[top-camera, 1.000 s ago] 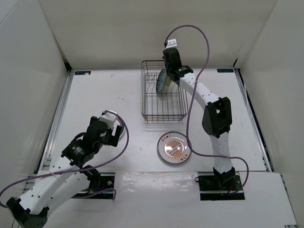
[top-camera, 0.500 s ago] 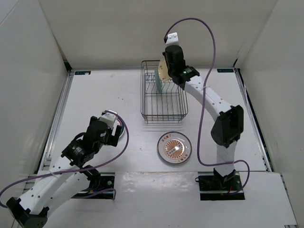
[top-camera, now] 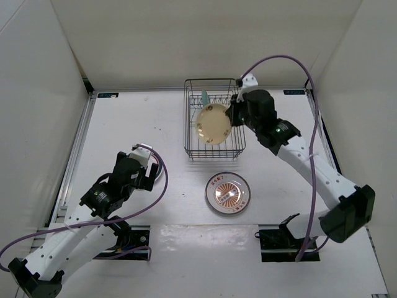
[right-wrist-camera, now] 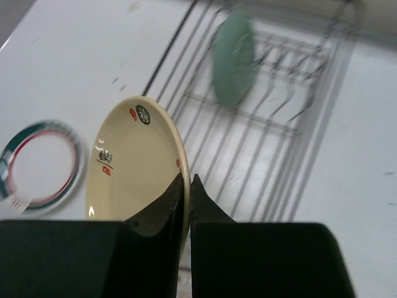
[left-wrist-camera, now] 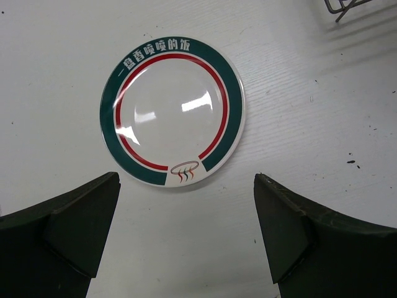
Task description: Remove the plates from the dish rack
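Fingers of the right gripper (right-wrist-camera: pixel 188 180) are pressing together on the rim of a cream plate (right-wrist-camera: pixel 133 167), pinching its lower edge between them. Seen from overhead, the right arm is reaching in from the right side and the cream plate is hanging tilted above the middle of the dish rack (top-camera: pixel 186 127), with its pale face turned up and toward the left. Small black and red marks are showing on that face in the wrist view. The plate appears to be off the wires, though the overhead view alone does not settle this.

Inside the dish rack, a teal-green plate (right-wrist-camera: pixel 233 59) is standing on edge among the upright prongs at the far end, blurred in the wrist view.

On the table (top-camera: pixel 124 124), a sunburst plate (top-camera: pixel 227 193) with an orange-pink centre is lying flat near the rack's near side, apart from it.

Over at the left, the left gripper (left-wrist-camera: pixel 186 236) is hovering with its fingers spread wide and touching nothing. Below it a green-rimmed plate (left-wrist-camera: pixel 172 112) is lying flat on the table, showing a white centre, a red ring inside the dark green band and white characters along the far rim.
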Tool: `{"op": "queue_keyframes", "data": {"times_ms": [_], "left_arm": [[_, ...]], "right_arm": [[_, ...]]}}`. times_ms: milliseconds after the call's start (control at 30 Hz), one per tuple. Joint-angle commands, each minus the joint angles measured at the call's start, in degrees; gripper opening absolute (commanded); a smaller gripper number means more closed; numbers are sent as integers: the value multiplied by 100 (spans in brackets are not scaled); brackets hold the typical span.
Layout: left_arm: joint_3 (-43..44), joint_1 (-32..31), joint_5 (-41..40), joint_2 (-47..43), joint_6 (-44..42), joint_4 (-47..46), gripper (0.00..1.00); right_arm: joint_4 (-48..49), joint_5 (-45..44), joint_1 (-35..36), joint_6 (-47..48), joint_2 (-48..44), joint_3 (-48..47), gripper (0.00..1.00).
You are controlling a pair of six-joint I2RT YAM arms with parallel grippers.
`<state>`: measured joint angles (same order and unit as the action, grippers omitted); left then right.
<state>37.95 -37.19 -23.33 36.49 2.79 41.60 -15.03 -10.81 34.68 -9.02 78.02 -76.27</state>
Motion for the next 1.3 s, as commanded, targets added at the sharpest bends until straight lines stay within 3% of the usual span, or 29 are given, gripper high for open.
{"op": "queue_keyframes", "data": {"times_ms": [0, 133, 367, 1133, 1267], "left_arm": [[19, 28, -92, -11, -6, -3, 99], [1, 28, -136, -10, -6, -3, 99], [-25, 19, -224, 7, -6, -3, 99], [-25, 36, -198, 34, 3, -3, 99], [-25, 28, -198, 60, -6, -3, 99]], "right_arm": [[359, 1431, 241, -626, -339, 559, 0], [693, 1941, 662, -900, -375, 1464, 0], [2001, 1907, 1137, -1462, -358, 2879, 0], [2909, 1503, 1946, -1832, 1329, 2899, 0], [2874, 1389, 1982, -1911, 1471, 2863, 9]]}}
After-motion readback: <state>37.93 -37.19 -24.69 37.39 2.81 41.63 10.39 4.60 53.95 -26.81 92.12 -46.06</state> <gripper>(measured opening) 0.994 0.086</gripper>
